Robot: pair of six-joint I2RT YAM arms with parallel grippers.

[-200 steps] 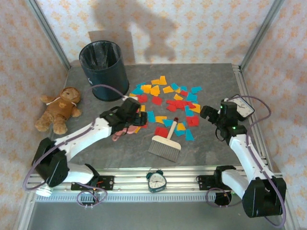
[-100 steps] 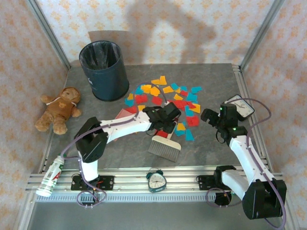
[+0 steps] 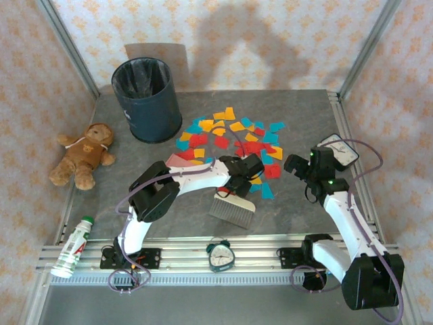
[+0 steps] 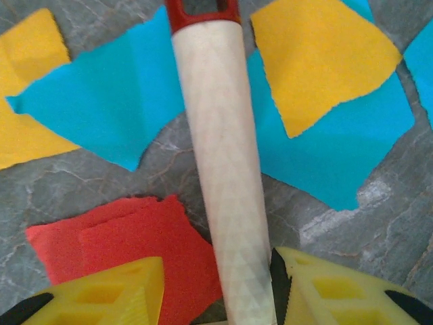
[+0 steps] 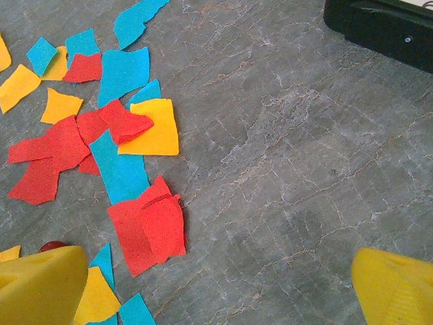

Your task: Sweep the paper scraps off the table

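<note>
Scraps (image 3: pixel 233 139): red, orange and teal paper pcs, lying flat in a loose patch at the centre of the table (image 3: pixel 298 108), to the right of the bin (image 3: pixel 145 98). Many pcs overlap. All are on the table surface.

Brush (image 3: pixel 232 208): lies flat on the table at the near edge of the patch. Bristle head points toward the arm bases, handle toward the scraps.

L arm (image 3: pixel 196 177): reaches across from the left, wrist over the brush handle. L jaws: lowered over the handle (image 4: pixel 223 156), one finger per side. Wrist cam shows one yellow finger (image 4: pixel 325 291) touching the handle. The other finger (image 4: pixel 115 291) stands just apart from it, so the jaws are not clenched. Handle is pale w/ a red end cap (image 4: pixel 203 10). It rests on teal (image 4: pixel 101 108) and red (image 4: pixel 128 237) pcs, w/ an orange pc (image 4: pixel 318 61) beside it.

R arm (image 3: pixel 338 203): right side of the table, wrist near the right edge of the patch. R jaws: released, spread wide, fingers (image 5: pixel 40 288) apart over bare table, nothing between them. Scraps (image 5: pixel 122 169) lie to one side in this cam.

Other items: teddy (image 3: pixel 84 154) on the left of the table, bottle (image 3: pixel 73 247) on its side at the near-left rail, alarm clock (image 3: pixel 220 255) on the near rail between the arm bases.
</note>
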